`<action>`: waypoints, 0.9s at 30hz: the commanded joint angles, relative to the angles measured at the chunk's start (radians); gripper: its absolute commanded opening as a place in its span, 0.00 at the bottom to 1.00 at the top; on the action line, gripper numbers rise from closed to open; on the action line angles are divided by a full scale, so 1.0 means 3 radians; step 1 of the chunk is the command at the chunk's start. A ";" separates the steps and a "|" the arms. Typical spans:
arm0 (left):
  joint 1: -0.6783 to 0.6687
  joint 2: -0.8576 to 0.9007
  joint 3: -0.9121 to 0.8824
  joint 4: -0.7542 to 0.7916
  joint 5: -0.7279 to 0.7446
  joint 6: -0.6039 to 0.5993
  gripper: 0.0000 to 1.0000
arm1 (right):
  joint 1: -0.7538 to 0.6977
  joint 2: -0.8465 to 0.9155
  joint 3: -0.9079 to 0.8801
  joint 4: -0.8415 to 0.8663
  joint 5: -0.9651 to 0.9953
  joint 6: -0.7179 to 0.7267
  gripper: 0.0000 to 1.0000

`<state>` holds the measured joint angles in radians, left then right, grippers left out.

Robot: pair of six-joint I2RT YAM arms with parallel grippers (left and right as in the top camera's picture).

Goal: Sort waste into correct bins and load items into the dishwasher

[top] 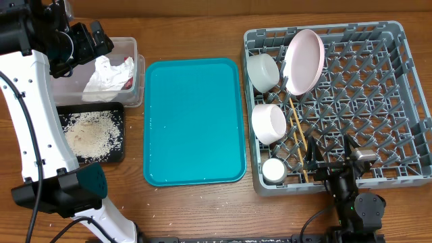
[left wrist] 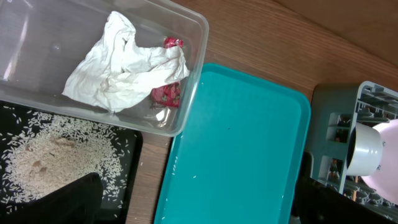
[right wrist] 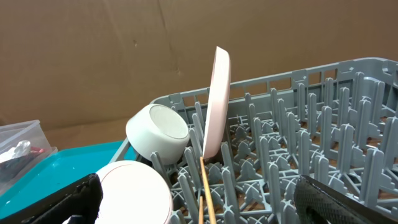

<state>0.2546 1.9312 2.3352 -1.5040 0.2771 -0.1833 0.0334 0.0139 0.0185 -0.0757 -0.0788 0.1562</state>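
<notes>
Standing pink plate [top: 304,61] in grey rack [top: 413,67], napkin [top: 108,74] in clear tub [top: 132,47]

Two white bowls [top: 263,70], one cup [top: 273,171], one pink plate [top: 304,61], seemingly two chopsticks [top: 298,138].

I see a wooden worktop [top: 196,216] carrying four things. At the left a clear tub [top: 128,47] sits just beside a black tray [top: 118,154]. A teal tray [top: 196,121] lies mid-worktop, and a grey dish rack [top: 351,27] stands at the right.
</notes>
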 commanded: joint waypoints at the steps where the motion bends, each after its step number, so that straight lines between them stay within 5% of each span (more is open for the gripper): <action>1: -0.0022 -0.0004 0.0036 0.0000 0.0014 0.0050 1.00 | 0.0000 -0.0037 -0.0036 0.0004 -0.0017 -0.0014 1.00; 27: -0.0023 -0.0004 0.0036 0.0048 -0.0284 0.0098 1.00 | 0.0000 -0.0037 -0.0036 0.0004 -0.0017 -0.0013 1.00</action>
<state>0.2546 1.9312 2.3352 -1.4857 0.2520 -0.1787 0.0334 0.0139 0.0185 -0.0761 -0.0784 0.1566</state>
